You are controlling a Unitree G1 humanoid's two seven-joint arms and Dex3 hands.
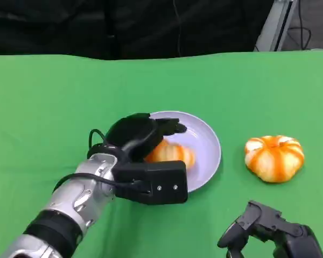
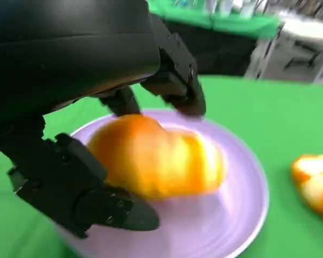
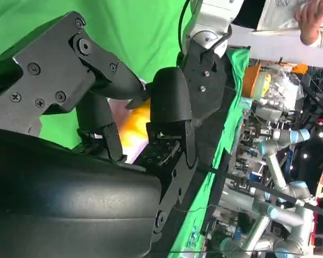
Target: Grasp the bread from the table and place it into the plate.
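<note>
Right hand up close: rounded black shell, fingers curled in, nothing held between them. Orange-yellow bread shows through the finger gaps, green table behind it. Beyond: a silver forearm, a person's hand at the edge, grey robot arms in the background.

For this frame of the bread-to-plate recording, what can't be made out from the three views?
- Head view: the black left hand covers the near end of the orange bread roll on the lilac round plate; finger contact is hidden.
- Left wrist view: roll blurred, so whether the fingers touch it is unclear.
- Head view: black right hand cut off by the bottom edge.
- Left wrist view: second orange-and-white roll cut by the edge.
</note>
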